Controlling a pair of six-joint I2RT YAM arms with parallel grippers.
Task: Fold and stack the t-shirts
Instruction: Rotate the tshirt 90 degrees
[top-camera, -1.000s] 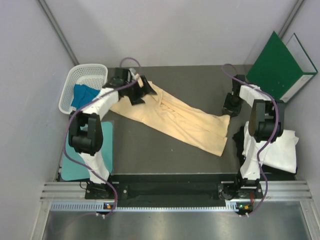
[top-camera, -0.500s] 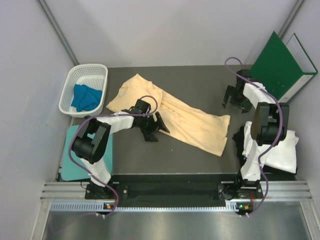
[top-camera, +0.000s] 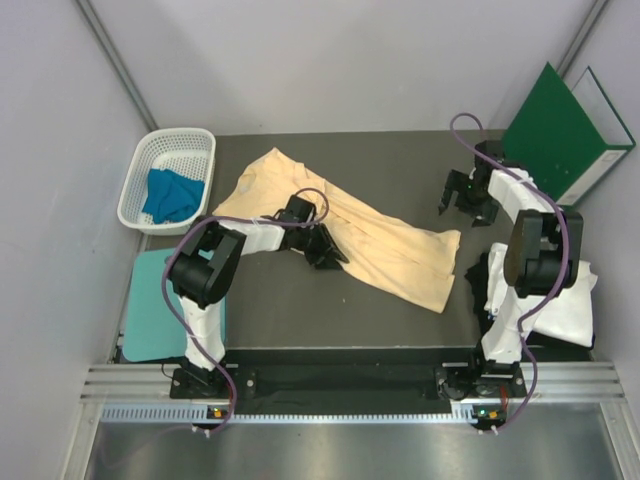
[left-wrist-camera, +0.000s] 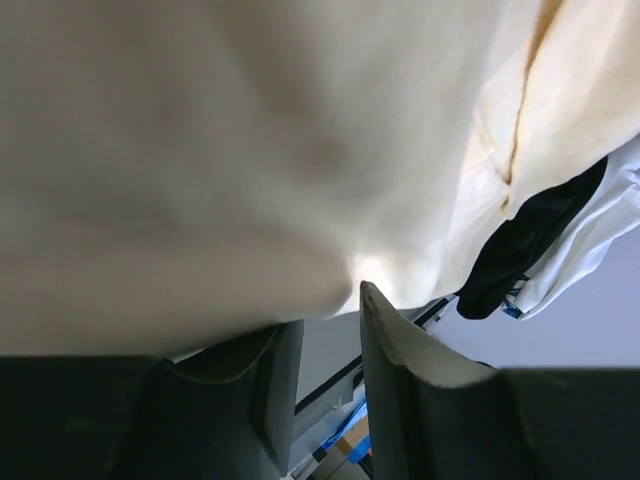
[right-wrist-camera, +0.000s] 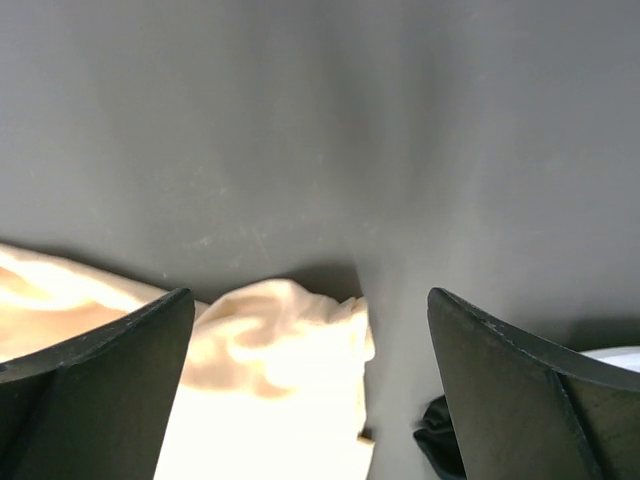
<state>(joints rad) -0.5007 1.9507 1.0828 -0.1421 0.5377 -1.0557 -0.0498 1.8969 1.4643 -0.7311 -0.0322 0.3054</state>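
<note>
Largest thing: the peach-yellow t-shirt (top-camera: 370, 235), sprawled in a rumpled slant from just right of the white basket (top-camera: 185, 150) toward the near right. Soft, light and limp; likely to sag and bunch if lifted at one spot, so best pinched at two well-spaced places along a hem or at the corners, then pulled taut before folding. Next in size: the white t-shirt (top-camera: 560, 300), heaped far right of the basket, past the peach one, with the dark t-shirt (top-camera: 478, 280) crumpled against its basket-side edge. Smaller: the blue t-shirt (top-camera: 168, 193), bunched inside the basket. Smallest: the left gripper (top-camera: 332, 255), down at the peach cloth's near edge right of the basket, jaws nearly together with a slim gap, cannot tell whether pinching cloth or not; the right gripper (top-camera: 458, 200), far right of the basket, just beyond the peach shirt's end corner, jaws wide apart and holding nothing
</note>
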